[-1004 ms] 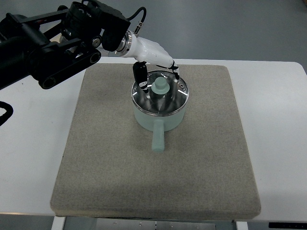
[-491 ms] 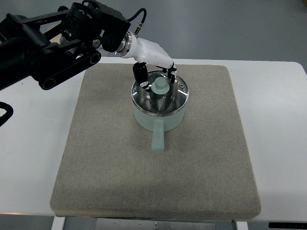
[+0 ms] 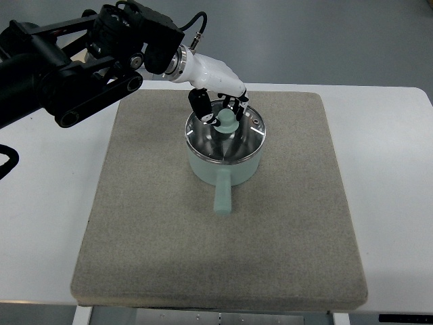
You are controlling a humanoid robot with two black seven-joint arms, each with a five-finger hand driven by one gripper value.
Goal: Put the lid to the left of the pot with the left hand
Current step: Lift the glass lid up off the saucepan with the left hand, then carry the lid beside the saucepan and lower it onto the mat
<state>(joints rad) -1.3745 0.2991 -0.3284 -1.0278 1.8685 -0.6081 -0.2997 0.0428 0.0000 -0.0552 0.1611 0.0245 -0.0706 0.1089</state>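
Reaching in from the upper left edge, the left hand [image 3: 218, 101] sits over the far side of the pot [image 3: 224, 157], its white shell ending in dark fingers [image 3: 199, 106] that curl around the pale green knob [image 3: 227, 122] of the lid [image 3: 225, 137]. The fingers look closed on the knob, with one dark finger on its left and thinner ones on its far right side, though they cover part of the knob, so the exact contact is hard to make out. The clear glass lid rests on the pot, and its far rim is hidden under the hand. The pot is pale green, with a straight handle [image 3: 222, 193] of the same colour pointing toward the near edge. It stands on a grey-brown mat [image 3: 162, 250] that covers most of the white tabletop [image 3: 392, 203]. The mat's near edge and the tabletop's near edge are in view near the bottom. The black arm [image 3: 67, 74] behind the hand is bulky and runs out of the picture at the left, so its upper part cannot be seen. A black cable [image 3: 7, 159] shows at the left edge, only partly in view.
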